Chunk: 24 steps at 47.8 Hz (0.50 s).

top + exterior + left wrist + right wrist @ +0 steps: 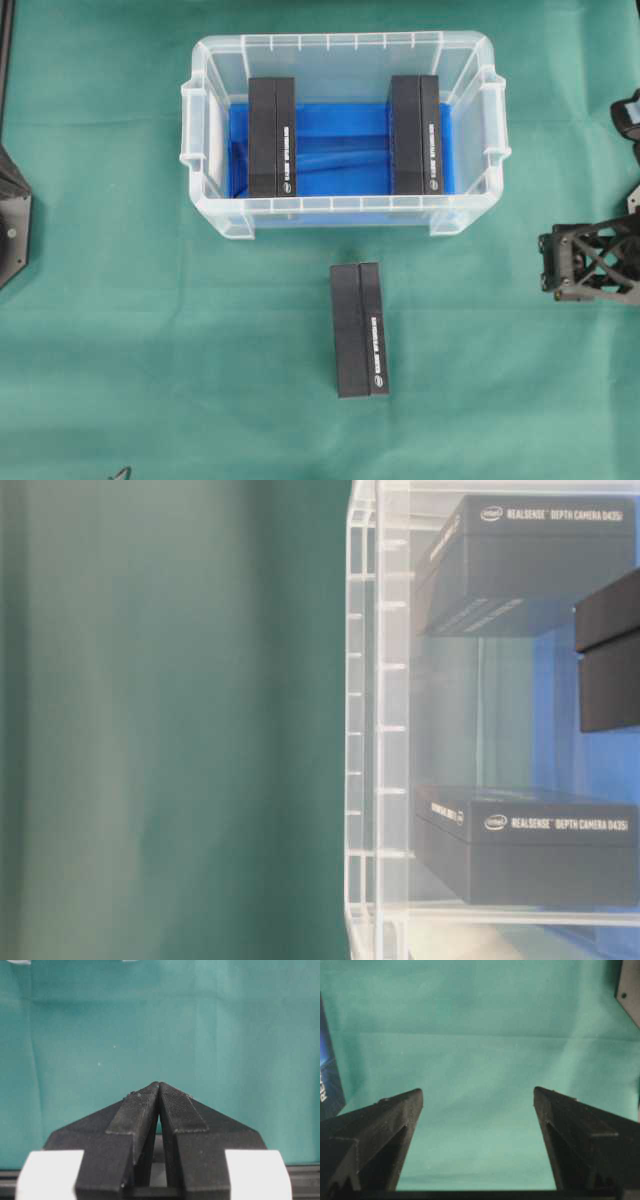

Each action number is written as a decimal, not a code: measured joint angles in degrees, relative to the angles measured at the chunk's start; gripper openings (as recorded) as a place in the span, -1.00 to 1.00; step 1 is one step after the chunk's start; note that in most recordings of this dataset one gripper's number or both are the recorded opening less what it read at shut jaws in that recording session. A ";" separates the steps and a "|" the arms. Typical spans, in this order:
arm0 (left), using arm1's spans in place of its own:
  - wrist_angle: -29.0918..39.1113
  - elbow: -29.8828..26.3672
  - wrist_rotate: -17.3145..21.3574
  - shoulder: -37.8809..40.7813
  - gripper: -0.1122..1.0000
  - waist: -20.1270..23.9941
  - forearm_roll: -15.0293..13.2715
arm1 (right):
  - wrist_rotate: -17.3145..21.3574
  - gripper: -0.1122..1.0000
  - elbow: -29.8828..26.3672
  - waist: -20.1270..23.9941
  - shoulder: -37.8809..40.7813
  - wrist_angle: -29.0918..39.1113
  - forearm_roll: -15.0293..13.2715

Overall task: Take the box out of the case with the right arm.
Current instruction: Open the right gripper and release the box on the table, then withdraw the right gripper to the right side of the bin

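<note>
The clear case (340,42) with a blue floor stands at the back middle of the green cloth. Two black boxes lie in it, one at its left (271,137) and one at its right (415,134); the table-level view shows both (530,560) (530,845) through the case wall (375,730). A third black box (361,329) lies on the cloth in front of the case. My right gripper (548,264) (477,1092) is open and empty at the right edge, away from the case. My left gripper (159,1084) is shut on nothing.
A black part of the left arm (12,215) sits at the left edge of the cloth. A box edge with blue print (326,1065) shows at the left of the right wrist view. A dark plate (630,990) is at its top right.
</note>
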 measured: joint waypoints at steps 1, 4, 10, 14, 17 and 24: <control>0.00 0.00 0.00 0.00 -0.80 0.00 0.00 | -0.18 0.81 0.09 -0.18 -0.09 0.00 -0.09; 0.00 0.00 0.00 0.00 -0.80 0.00 0.00 | -1.49 0.81 0.35 -0.97 -0.18 0.00 -0.26; 0.00 0.09 0.00 0.00 -0.80 0.00 0.00 | -6.86 0.81 0.79 -5.27 -0.70 0.00 -0.53; 0.00 0.09 0.00 0.09 -0.80 0.00 0.00 | -11.87 0.81 1.14 -9.76 -1.41 -0.09 -0.62; 0.00 0.09 0.09 0.09 -0.80 0.00 0.00 | -15.73 0.81 1.32 -13.18 -1.67 -0.09 -0.62; 0.00 0.00 -0.09 0.00 -0.80 0.00 0.00 | -24.70 0.81 1.41 -21.45 -2.02 -0.62 -0.62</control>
